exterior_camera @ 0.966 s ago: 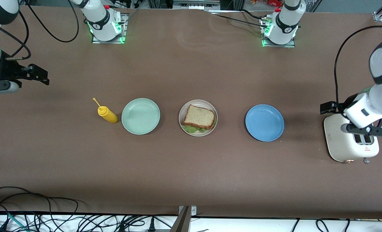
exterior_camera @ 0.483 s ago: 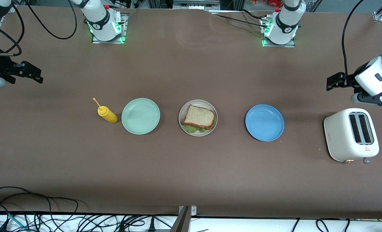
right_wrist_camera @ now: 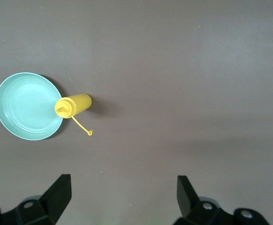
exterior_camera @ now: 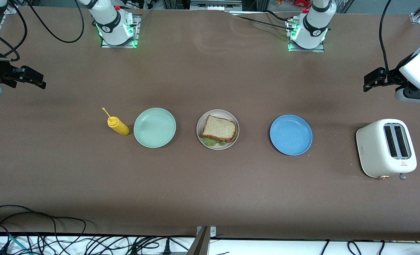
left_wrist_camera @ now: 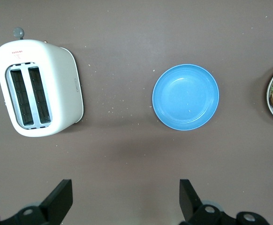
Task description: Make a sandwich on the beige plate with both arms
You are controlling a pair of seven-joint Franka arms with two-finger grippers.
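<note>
Both arms retreated outward; left gripper (left_wrist_camera: pixel 122 201), right gripper (right_wrist_camera: pixel 122 199) fingers spread, empty. Square crusted sandwich (exterior_camera: pixel 219 129) on round matte beige plate (exterior_camera: pixel 200 124).

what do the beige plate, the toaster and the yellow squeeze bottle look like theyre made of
Beige plate: matte and pale with a low rim, probably plastic or melamine, though ceramic is possible. Toaster: smooth off-white shell with a soft sheen, likely painted metal or plastic. Yellow squeeze bottle: uniform opaque yellow with a thin cap tether, most likely soft plastic.
</note>
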